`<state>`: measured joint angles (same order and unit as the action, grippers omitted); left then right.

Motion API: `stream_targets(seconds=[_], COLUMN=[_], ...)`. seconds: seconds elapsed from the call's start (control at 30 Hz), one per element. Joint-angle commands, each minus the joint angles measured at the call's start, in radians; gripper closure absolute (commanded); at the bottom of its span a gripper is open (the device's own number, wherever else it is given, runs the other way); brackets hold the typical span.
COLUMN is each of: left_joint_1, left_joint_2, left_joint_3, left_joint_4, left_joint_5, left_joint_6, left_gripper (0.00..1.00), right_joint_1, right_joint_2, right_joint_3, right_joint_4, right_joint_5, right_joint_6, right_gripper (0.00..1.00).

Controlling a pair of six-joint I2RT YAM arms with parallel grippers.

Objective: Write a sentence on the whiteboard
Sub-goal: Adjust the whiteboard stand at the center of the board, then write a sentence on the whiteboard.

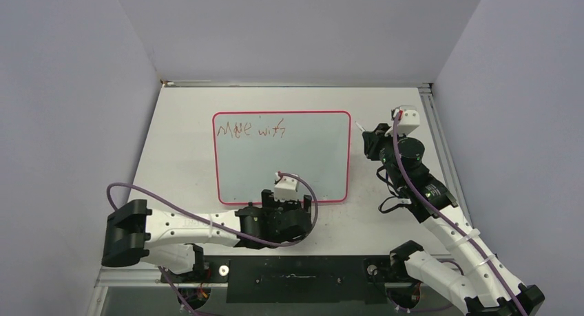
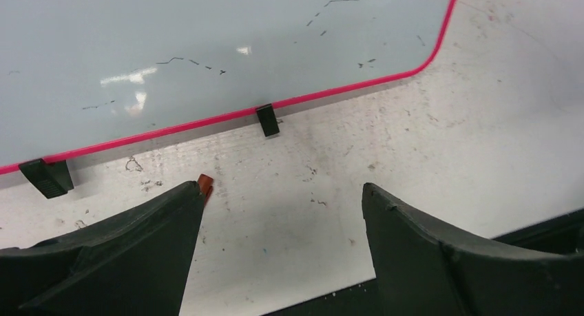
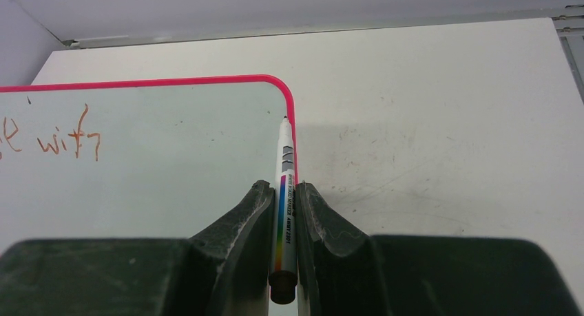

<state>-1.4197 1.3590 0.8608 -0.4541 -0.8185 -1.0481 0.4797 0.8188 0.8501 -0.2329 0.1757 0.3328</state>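
Left pincer (image 2: 282,192): jaws apart with nothing between them, low over the scuffed white table (image 2: 427,144).
Beside its left fingertip: a small red-brown piece (image 2: 205,184); I cannot tell what it is.
Just ahead of it: the near edge of the large pale grey whiteboard with rounded corners and a thin pink-red rim (image 2: 206,27), propped on two small black feet (image 2: 267,120).
Right pincer (image 3: 283,188): clamped on a slim white marker with a rainbow stripe (image 3: 285,154), tip pointing forward.
Marker tip: ahead of the right pincer, at the rim by the board's far right corner; I cannot tell whether it touches.
Sentence (image 1: 251,130): thin, shaky red-brown letters ahead and well to the left of the right pincer, along the board's far edge.
Done: two words, roughly "Move with".
Left: likely the rest of the line, since bare board lies between the last word and the marker.
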Motion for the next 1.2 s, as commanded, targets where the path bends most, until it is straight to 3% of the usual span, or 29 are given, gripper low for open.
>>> stream_targets(seconds=[0.0, 0.23, 0.37, 0.53, 0.77, 0.9, 1.17], left_joint_1=[0.003, 0.083, 0.223, 0.405, 0.631, 0.774, 0.977], left_joint_2=[-0.104, -0.237, -0.249, -0.224, -0.079, 0.002, 0.264], left_joint_3=[0.012, 0.055, 0.129, 0.341, 0.601, 0.652, 0.909], left_joint_4=[0.064, 0.077, 0.075, 0.022, -0.092, -0.064, -0.110], left_joint_5=[0.087, 0.212, 0.424, 0.641, 0.923, 1.151, 1.476], left_joint_6=[0.189, 0.360, 0.490, 0.736, 1.017, 1.140, 1.277], left_gripper=[0.17, 0.16, 0.16, 0.16, 0.14, 0.14, 0.13], right_joint_1=[0.010, 0.011, 0.013, 0.012, 0.011, 0.013, 0.015], right_joint_2=[-0.026, -0.042, -0.078, -0.116, -0.146, -0.167, -0.177], right_joint_3=[0.027, 0.024, -0.001, -0.020, -0.082, -0.140, -0.162], right_joint_4=[0.032, 0.028, 0.067, 0.108, 0.178, 0.264, 0.287], right_joint_5=[0.022, 0.012, -0.030, -0.083, -0.249, -0.361, -0.340], right_joint_6=[-0.006, -0.034, -0.054, -0.072, -0.081, -0.067, -0.037], right_gripper=[0.95, 0.95, 0.95, 0.95, 0.95, 0.95, 0.95])
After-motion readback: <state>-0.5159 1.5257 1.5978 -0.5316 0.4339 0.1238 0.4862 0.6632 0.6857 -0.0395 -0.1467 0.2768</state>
